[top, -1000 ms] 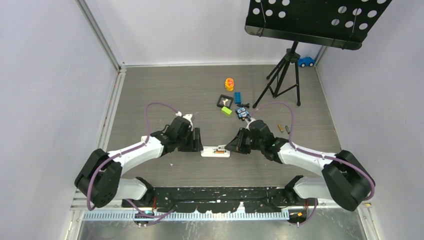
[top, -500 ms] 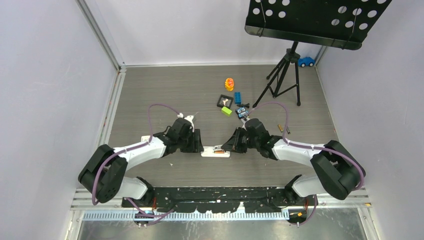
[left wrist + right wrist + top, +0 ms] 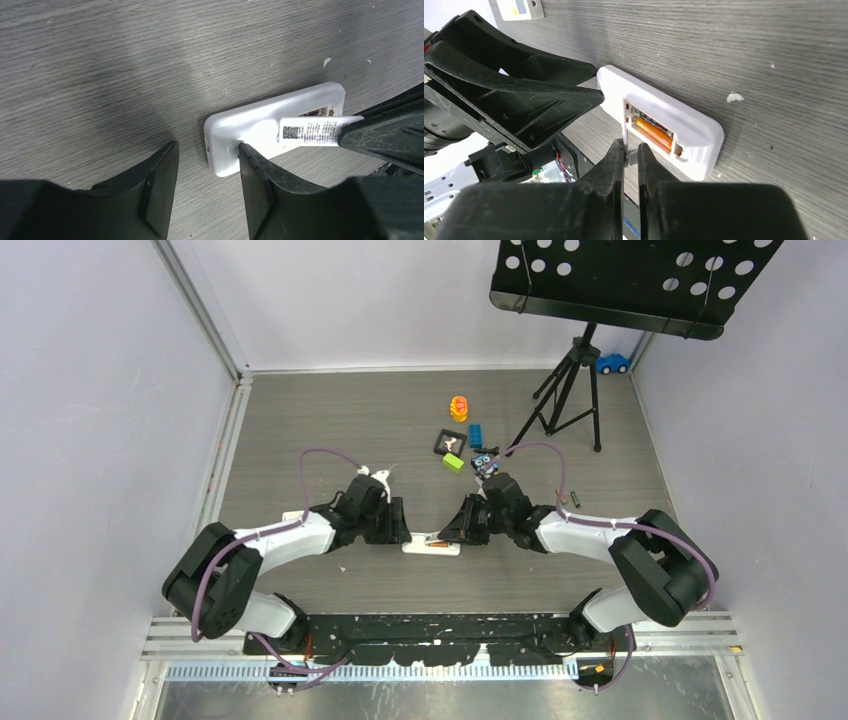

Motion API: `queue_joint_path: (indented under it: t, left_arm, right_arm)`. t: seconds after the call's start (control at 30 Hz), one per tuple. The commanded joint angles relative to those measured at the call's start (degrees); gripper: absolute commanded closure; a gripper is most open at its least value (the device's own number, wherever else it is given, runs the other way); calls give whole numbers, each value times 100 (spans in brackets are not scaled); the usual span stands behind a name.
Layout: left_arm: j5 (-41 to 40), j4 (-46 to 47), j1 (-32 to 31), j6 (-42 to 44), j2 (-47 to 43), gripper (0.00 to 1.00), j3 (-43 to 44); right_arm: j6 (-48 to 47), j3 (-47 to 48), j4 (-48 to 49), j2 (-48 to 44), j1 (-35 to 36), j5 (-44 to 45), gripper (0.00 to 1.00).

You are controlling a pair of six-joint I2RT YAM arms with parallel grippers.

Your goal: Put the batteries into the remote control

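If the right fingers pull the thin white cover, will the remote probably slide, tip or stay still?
The remote control lies flat, so it would likely slide rather than tip. It looks like light plastic, so a pull on the cover may lift that end. The left fingers sit around its other end and probably brace it.

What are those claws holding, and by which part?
The right gripper pinches the thin white battery cover of the remote control by its edge. The left gripper is open, gripping nothing.
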Motion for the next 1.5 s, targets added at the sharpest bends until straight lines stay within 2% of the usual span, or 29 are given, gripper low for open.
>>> queue_joint_path:
  t: [0.0, 0.2, 0.43, 0.63, 1.07, 1.47]
  left_arm:
    - [90, 197, 15, -47, 158, 50, 38]
    - [101, 150, 14, -21, 194, 53, 36]
    - [101, -137, 9, 261, 260, 62, 154]
    - [142, -171, 16, 268, 316, 65, 176]
    - [57, -253, 14, 213, 457, 69, 231]
    - [91, -260, 13, 182, 506, 70, 265]
  right_arm:
    - [-161, 233, -216, 34, 29, -48, 100]
    - [-177, 313, -588, -9, 26, -25, 100]
    - [1, 234, -576, -93, 26, 80, 100]
    - [164, 216, -532, -40, 26, 213, 100]
    - [248, 69, -583, -401, 26, 385, 100]
    - [361, 20, -181, -175, 34, -108, 100]
